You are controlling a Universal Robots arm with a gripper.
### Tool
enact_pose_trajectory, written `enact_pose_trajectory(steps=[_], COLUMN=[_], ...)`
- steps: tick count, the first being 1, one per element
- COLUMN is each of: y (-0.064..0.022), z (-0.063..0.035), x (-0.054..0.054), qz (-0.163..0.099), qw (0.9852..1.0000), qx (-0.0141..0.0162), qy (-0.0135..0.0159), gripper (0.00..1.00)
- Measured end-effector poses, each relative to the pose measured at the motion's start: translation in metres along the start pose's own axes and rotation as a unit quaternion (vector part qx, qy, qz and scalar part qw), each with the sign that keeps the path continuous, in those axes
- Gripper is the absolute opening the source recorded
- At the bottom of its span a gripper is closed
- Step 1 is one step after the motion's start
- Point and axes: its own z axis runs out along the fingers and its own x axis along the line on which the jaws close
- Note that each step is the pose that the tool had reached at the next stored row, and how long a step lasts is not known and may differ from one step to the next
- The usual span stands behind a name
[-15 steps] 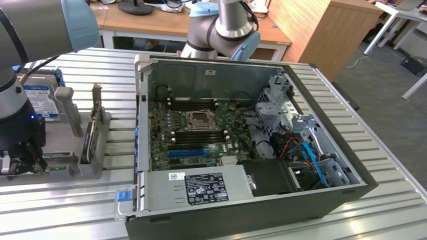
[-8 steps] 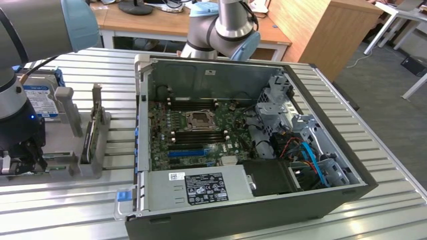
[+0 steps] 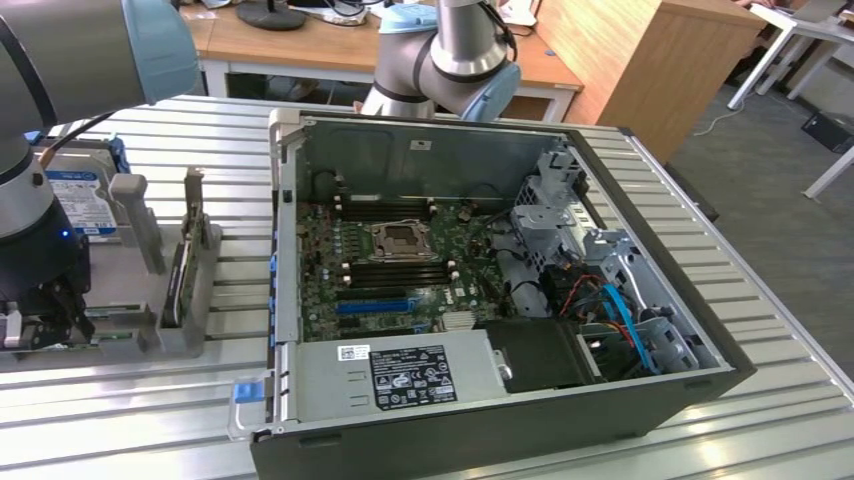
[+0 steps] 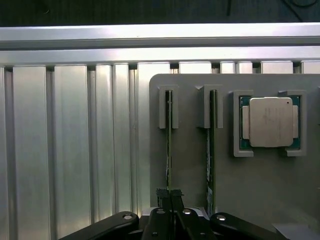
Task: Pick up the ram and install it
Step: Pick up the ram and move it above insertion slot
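Two green ram sticks stand on edge in slots of a grey holder plate point(image 4: 195, 210). My gripper point(image 4: 169, 193) is shut on the thin top edge of one ram point(image 4: 169, 150), near the end closest to the camera. The ram still sits in its slot, with its far end in a grey bracket. The other stick point(image 4: 211, 150) stands beside it, untouched. In the exterior view my gripper point(image 3: 47, 322) hangs low over the holder at the exterior view's left, beside the open computer case point(image 3: 287, 300).
A processor chip point(image 4: 270, 122) lies in a frame on the same plate. A hard drive point(image 3: 80, 195) and an upright card point(image 3: 187, 255) stand near the arm. The motherboard point(image 3: 400, 255) with its dark memory slots lies open in the case, on a ribbed aluminium table point(image 3: 747, 300).
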Motion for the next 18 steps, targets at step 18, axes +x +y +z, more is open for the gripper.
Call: enact_pose_trajectory(steps=[18], y=[0.0], z=[-0.0026], x=[0.0], qz=[-0.007], qw=[1.0], qx=[0.0], qy=[0.0], gripper=[0.12])
